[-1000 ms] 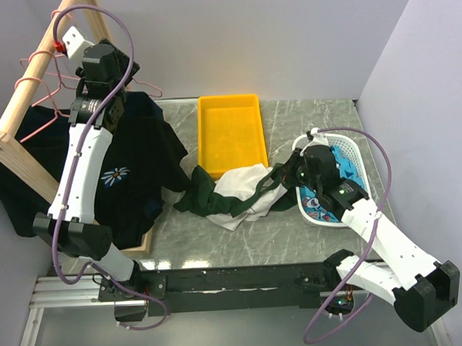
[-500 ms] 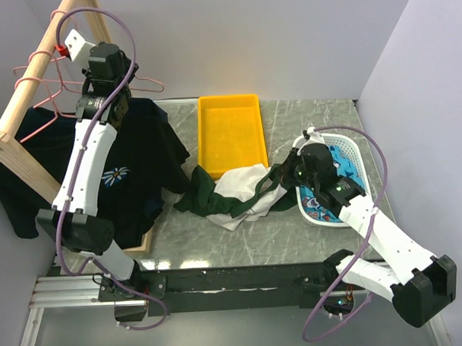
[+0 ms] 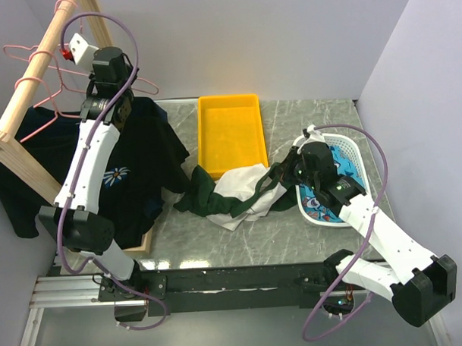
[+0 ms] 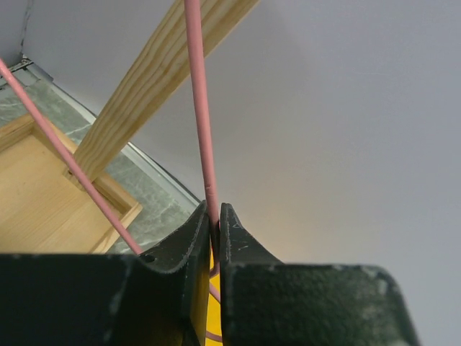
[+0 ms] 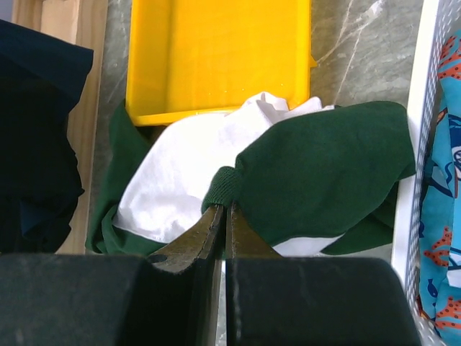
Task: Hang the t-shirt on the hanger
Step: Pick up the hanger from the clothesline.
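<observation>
The dark green and white t-shirt (image 3: 224, 194) lies crumpled on the marble table between the yellow tray and the basket. My right gripper (image 3: 286, 173) is shut on its green ribbed collar (image 5: 225, 189), and the gripper (image 5: 223, 210) holds that edge low over the table. High at the back left, my left gripper (image 3: 127, 78) is beside the wooden rail. In the left wrist view the gripper (image 4: 213, 216) is shut on the thin pink wire of the hanger (image 4: 201, 122). One end of the hanger (image 3: 147, 86) sticks out to the right of the wrist.
A yellow tray (image 3: 230, 135) stands at the back centre. A white basket (image 3: 350, 144) at the right holds a blue patterned cloth (image 3: 346, 167). A black daisy t-shirt (image 3: 132, 169) hangs from the wooden rail (image 3: 38, 82), which carries more pink wire (image 3: 22, 57).
My left gripper has closed from open onto the pink hanger wire and shifted slightly down and right near the rail. The right gripper stays shut on the collar, nearly still.
</observation>
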